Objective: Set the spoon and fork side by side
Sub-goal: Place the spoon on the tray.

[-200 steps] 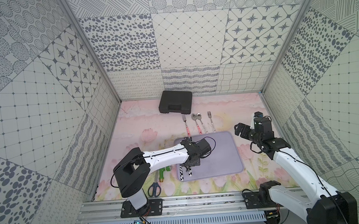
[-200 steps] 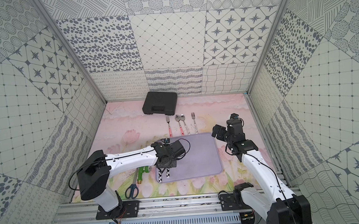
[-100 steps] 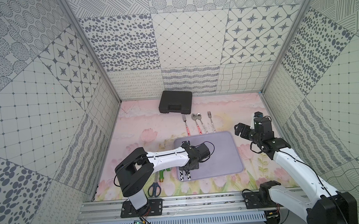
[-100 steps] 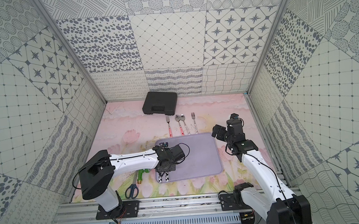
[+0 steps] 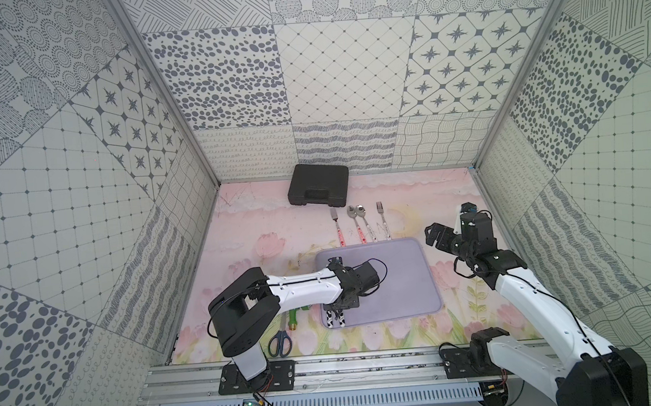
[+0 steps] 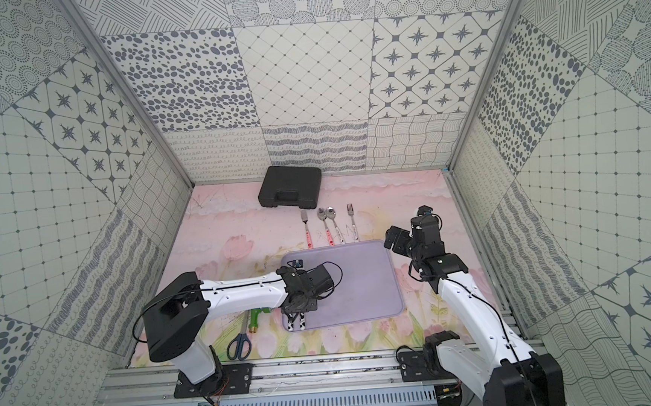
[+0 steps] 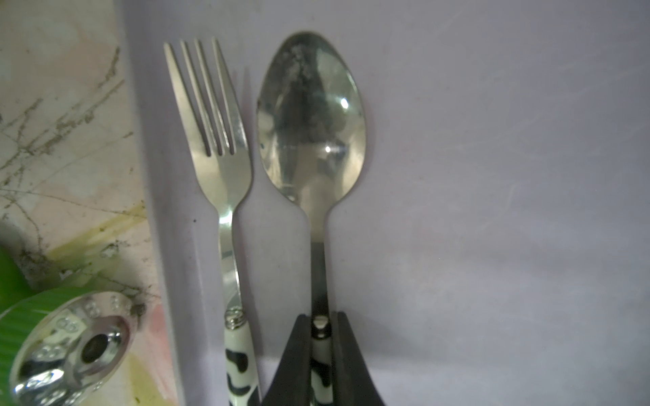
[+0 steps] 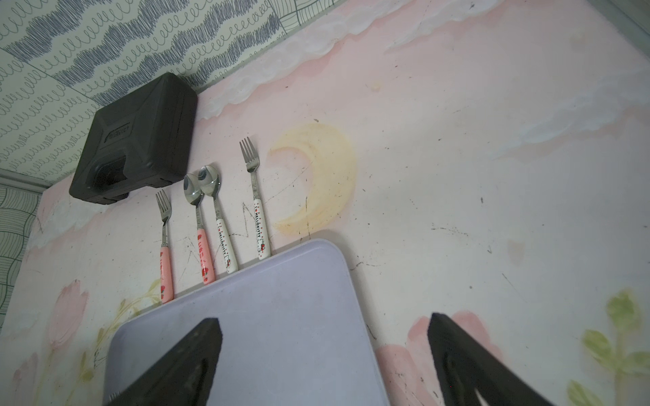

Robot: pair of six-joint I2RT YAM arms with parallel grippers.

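On the lavender tray [image 7: 492, 211] lie a fork [image 7: 214, 140] and a spoon [image 7: 311, 119], parallel and a small gap apart, both with black-and-white cow-patterned handles. The fork runs along the tray's left rim. My left gripper [image 7: 320, 337] is shut on the spoon's handle just below the metal neck. In both top views this gripper [image 5: 341, 308] sits low over the tray's near left corner, and the handle ends [image 6: 298, 322] poke out beneath it. My right gripper [image 8: 323, 320] is open and holds nothing, hovering above the tray's far right corner [image 5: 417, 242].
A black case [image 5: 318, 185] stands by the back wall. Several pink and white spoons and forks [image 5: 359, 225] lie in a row just beyond the tray. Scissors [image 5: 280, 342] and a green tool with a chrome end [image 7: 70, 351] lie left of the tray's near corner.
My left gripper has drawn back a little toward the front edge of the tray with the spoon in it. The right arm has not moved.
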